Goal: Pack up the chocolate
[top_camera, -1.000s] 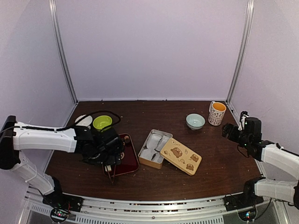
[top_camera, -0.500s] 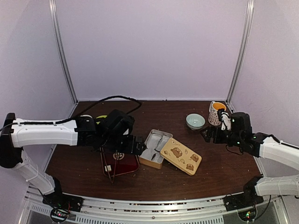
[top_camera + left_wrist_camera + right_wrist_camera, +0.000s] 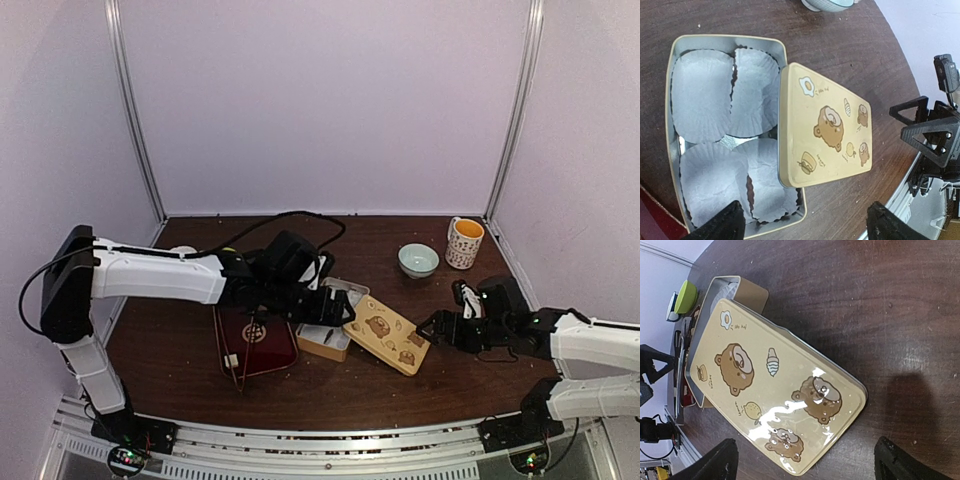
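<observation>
I see only a sliver of dark-brown chocolate [image 3: 749, 192], tucked between two white paper cups [image 3: 710, 182] inside the tin [image 3: 725, 36], mostly hidden.

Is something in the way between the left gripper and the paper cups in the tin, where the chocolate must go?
Nothing visible blocks it. The left gripper hangs open above the tin, and its paper cups lie mostly uncovered. The bear lid only leans on one long edge of the tin.

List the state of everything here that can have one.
tin, open, lined with paper cups
lid, off, tilted, one edge on the tin
left gripper, open above the tin
right gripper, open near the lid
mug, upright
pale bowl, upright
</observation>
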`<state>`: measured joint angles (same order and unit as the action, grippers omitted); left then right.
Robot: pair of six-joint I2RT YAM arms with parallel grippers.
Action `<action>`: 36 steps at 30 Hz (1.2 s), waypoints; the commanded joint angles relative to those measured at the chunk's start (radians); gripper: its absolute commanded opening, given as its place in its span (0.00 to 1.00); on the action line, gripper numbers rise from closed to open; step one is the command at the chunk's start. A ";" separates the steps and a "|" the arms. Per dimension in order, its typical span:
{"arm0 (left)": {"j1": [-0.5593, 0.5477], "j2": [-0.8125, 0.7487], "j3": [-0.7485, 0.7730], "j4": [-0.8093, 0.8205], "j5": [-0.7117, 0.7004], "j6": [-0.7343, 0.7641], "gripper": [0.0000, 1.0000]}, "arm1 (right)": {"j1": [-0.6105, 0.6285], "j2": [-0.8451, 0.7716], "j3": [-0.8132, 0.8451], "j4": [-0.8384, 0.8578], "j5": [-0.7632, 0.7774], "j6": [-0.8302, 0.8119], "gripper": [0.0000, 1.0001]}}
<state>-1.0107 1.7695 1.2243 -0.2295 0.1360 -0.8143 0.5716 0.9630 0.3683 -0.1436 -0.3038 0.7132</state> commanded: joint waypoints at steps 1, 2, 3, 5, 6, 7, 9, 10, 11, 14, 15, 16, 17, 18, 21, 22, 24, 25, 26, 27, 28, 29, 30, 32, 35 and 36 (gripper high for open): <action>0.006 0.049 0.063 0.050 0.079 0.032 0.84 | 0.020 -0.023 -0.036 0.056 -0.034 0.129 0.93; 0.007 0.061 0.071 0.043 0.081 0.035 0.83 | 0.023 -0.021 -0.041 0.055 -0.034 0.139 0.92; 0.009 0.073 0.076 0.041 0.084 0.038 0.82 | 0.029 -0.015 -0.045 0.056 -0.036 0.152 0.91; 0.014 0.090 0.085 0.029 0.083 0.033 0.80 | 0.042 -0.002 -0.052 0.057 -0.042 0.174 0.89; 0.018 0.098 0.086 0.027 0.087 0.030 0.79 | 0.050 0.004 -0.053 0.055 -0.044 0.185 0.87; 0.022 0.104 0.086 0.029 0.094 0.025 0.78 | 0.059 0.009 -0.056 0.053 -0.043 0.196 0.86; 0.030 0.116 0.084 0.037 0.109 0.017 0.77 | 0.077 0.016 -0.066 0.066 -0.038 0.217 0.85; 0.033 0.122 0.084 0.046 0.120 0.014 0.76 | 0.084 0.019 -0.072 0.076 -0.036 0.227 0.84; 0.034 0.128 0.084 0.053 0.127 0.011 0.76 | 0.092 0.025 -0.078 0.086 -0.033 0.235 0.83; 0.038 0.148 0.094 0.053 0.138 0.005 0.76 | 0.106 0.055 -0.084 0.118 -0.027 0.254 0.81; 0.039 0.156 0.098 0.051 0.141 0.004 0.76 | 0.109 0.070 -0.083 0.128 -0.027 0.257 0.80; 0.041 0.165 0.101 0.052 0.146 0.001 0.75 | 0.113 0.087 -0.081 0.137 -0.027 0.261 0.79; 0.043 0.170 0.101 0.059 0.155 0.001 0.73 | 0.116 0.103 -0.080 0.149 -0.029 0.265 0.78; 0.045 0.176 0.101 0.068 0.165 -0.001 0.72 | 0.118 0.119 -0.080 0.167 -0.033 0.268 0.77; 0.050 0.189 0.101 0.098 0.194 -0.009 0.66 | 0.125 0.162 -0.077 0.210 -0.044 0.281 0.74; 0.053 0.194 0.102 0.105 0.201 -0.012 0.66 | 0.125 0.174 -0.074 0.222 -0.044 0.285 0.74; 0.054 0.203 0.111 0.108 0.207 -0.013 0.65 | 0.126 0.195 -0.068 0.234 -0.040 0.291 0.71; 0.054 0.207 0.116 0.106 0.208 -0.013 0.64 | 0.126 0.203 -0.063 0.237 -0.039 0.294 0.71; 0.055 0.210 0.120 0.105 0.208 -0.011 0.63 | 0.126 0.213 -0.061 0.243 -0.037 0.296 0.70; 0.055 0.215 0.123 0.106 0.210 -0.012 0.60 | 0.126 0.221 -0.059 0.251 -0.037 0.300 0.69; 0.055 0.219 0.126 0.108 0.217 -0.011 0.58 | 0.126 0.230 -0.059 0.261 -0.038 0.305 0.68; 0.055 0.223 0.129 0.109 0.219 -0.011 0.57 | 0.126 0.240 -0.058 0.272 -0.041 0.309 0.67; 0.055 0.227 0.130 0.113 0.224 -0.011 0.55 | 0.127 0.247 -0.057 0.283 -0.044 0.313 0.67; 0.055 0.229 0.131 0.117 0.229 -0.011 0.54 | 0.126 0.262 -0.057 0.300 -0.049 0.320 0.66; 0.057 0.230 0.134 0.107 0.224 -0.011 0.54 | 0.126 0.272 -0.053 0.305 -0.047 0.323 0.66; 0.057 0.230 0.136 0.102 0.222 -0.012 0.53 | 0.126 0.273 -0.052 0.305 -0.047 0.322 0.66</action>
<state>-0.9577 1.9873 1.3319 -0.1596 0.3374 -0.8265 0.6899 1.2156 0.3042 0.1524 -0.3447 1.0225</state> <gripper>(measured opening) 0.541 0.658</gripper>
